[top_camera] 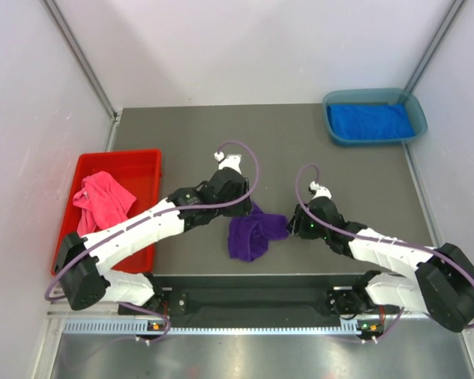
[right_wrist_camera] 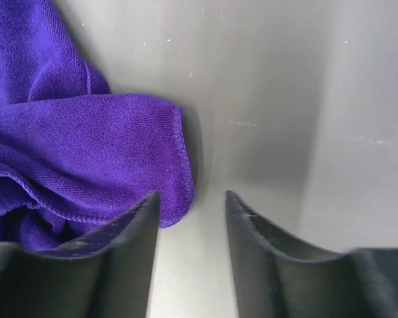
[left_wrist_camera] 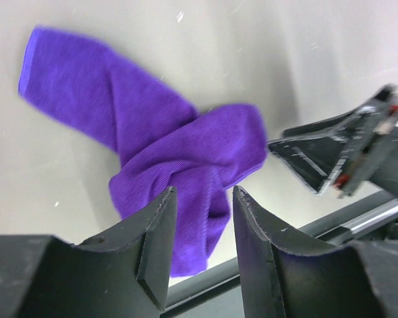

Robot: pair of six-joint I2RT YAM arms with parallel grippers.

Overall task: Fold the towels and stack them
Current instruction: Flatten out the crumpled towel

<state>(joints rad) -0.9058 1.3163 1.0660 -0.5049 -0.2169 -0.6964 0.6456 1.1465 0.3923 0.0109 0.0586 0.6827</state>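
A crumpled purple towel lies on the grey table near the front middle; it also shows in the left wrist view and the right wrist view. My left gripper hovers part open high above the towel's far edge, holding nothing. My right gripper is part open and empty, low at the towel's right corner. A pink towel lies bunched in the red bin. A folded blue towel lies in the blue-grey tray.
The red bin stands at the table's left edge, the blue-grey tray at the far right corner. White walls enclose the table on three sides. The black rail of the arm bases runs along the near edge.
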